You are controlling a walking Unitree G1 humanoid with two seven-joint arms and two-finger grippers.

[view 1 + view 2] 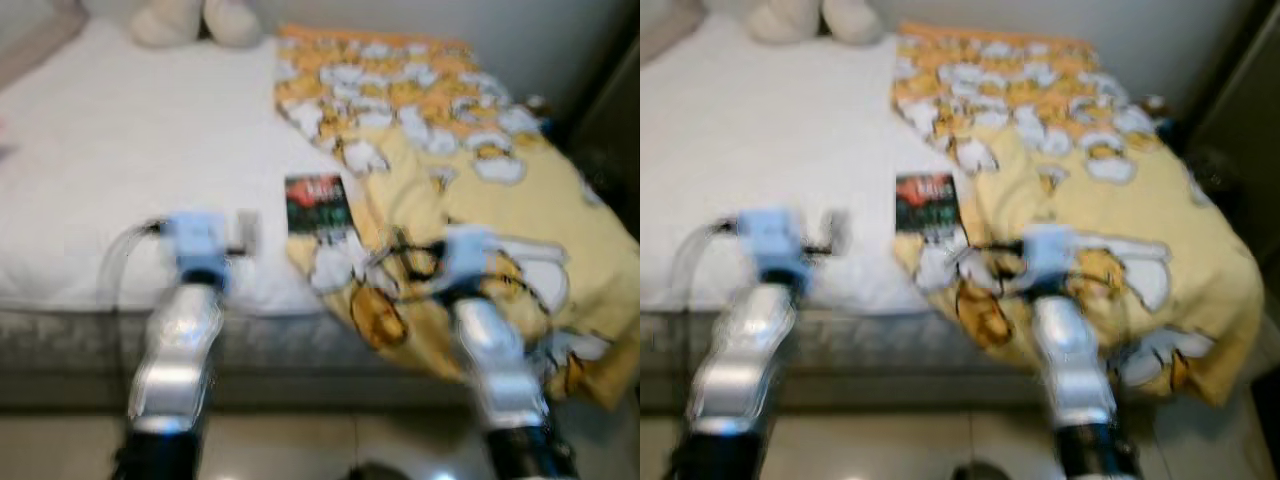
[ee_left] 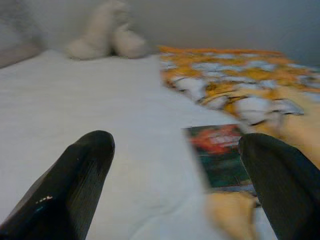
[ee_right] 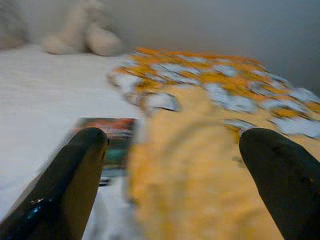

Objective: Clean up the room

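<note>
A white bed (image 1: 120,170) is faced at its near edge, with a yellow patterned blanket (image 1: 480,200) rumpled over its two-to-four-o'clock side and spilling off the near corner. A dark booklet (image 1: 317,206) lies flat on the sheet at the bed's centre, its three-o'clock edge touching or slightly under the blanket. Pale stuffed toys (image 1: 195,20) sit at eleven o'clock by the wall.

Both arms are raised toward the bed. The left gripper (image 2: 175,170) is held wide open above the sheet, the booklet near its right finger. The right gripper (image 3: 172,170) is spread open over the blanket's near fold.

The step in hand appears to be the approach. It would be best finished by coming to a stop first, so that the booklet can be centred between the left fingers and the blanket's fold taken low and square.

Everything is smeared by motion. The booklet's cover cannot be read, and the toys' shapes are indistinct.
</note>
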